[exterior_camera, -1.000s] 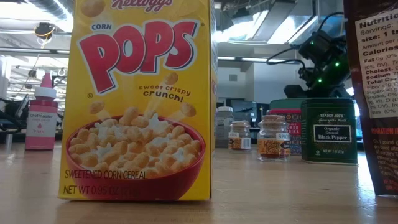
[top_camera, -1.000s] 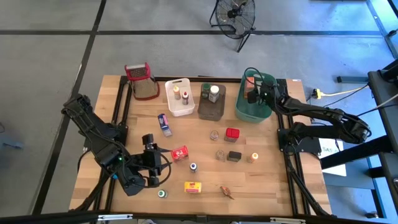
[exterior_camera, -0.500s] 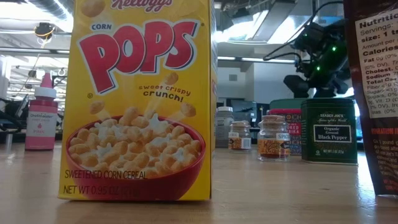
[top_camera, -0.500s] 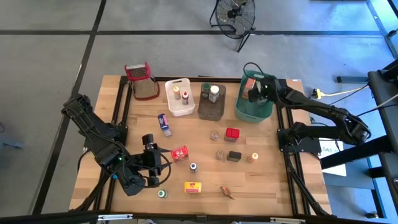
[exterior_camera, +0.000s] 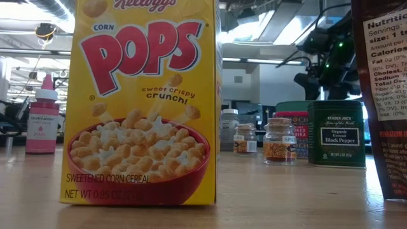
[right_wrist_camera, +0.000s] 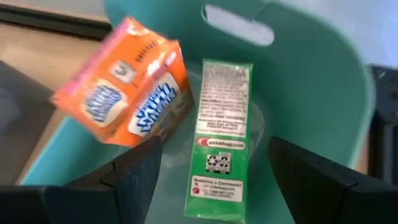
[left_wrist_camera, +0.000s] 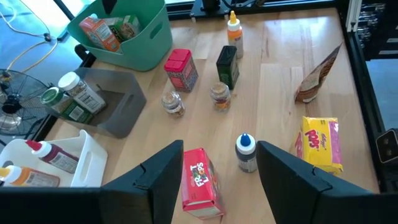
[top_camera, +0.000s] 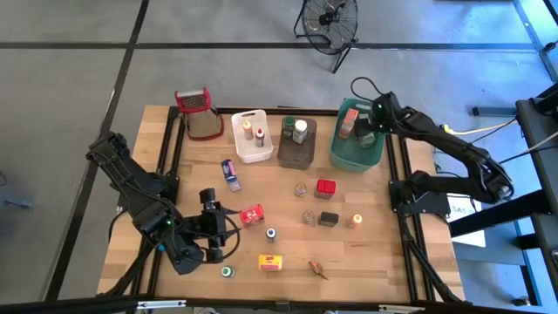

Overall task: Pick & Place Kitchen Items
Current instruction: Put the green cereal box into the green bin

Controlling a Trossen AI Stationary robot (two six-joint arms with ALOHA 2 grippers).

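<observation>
My right gripper (top_camera: 367, 131) hangs open above the green tub (top_camera: 356, 159) at the table's far right. In the right wrist view its fingers stand wide on either side of an orange box (right_wrist_camera: 124, 93) and a green box (right_wrist_camera: 221, 137). The green box lies flat on the tub's floor and the orange box leans on the tub's wall. My left gripper (top_camera: 228, 232) waits open near the table's near left, its fingers slanting down and pointing at a red cereal box (left_wrist_camera: 199, 180). A blue-capped bottle (left_wrist_camera: 245, 152) stands beside that box.
On the table stand a yellow box (top_camera: 271, 262), a brown pouch (top_camera: 318, 269), a green-capped jar (top_camera: 227, 271), a blue box (top_camera: 230, 173), a red tin (top_camera: 325, 187), a black tin (top_camera: 328, 219), small jars and an orange bottle (top_camera: 356, 221). At the far edge: white tub (top_camera: 252, 148), brown tub (top_camera: 296, 157), grater (top_camera: 200, 113).
My right gripper has turned a little but stayed in place above the green tub. The orange box now shows uncovered, leaning inside the tub. My left arm has kept still.
</observation>
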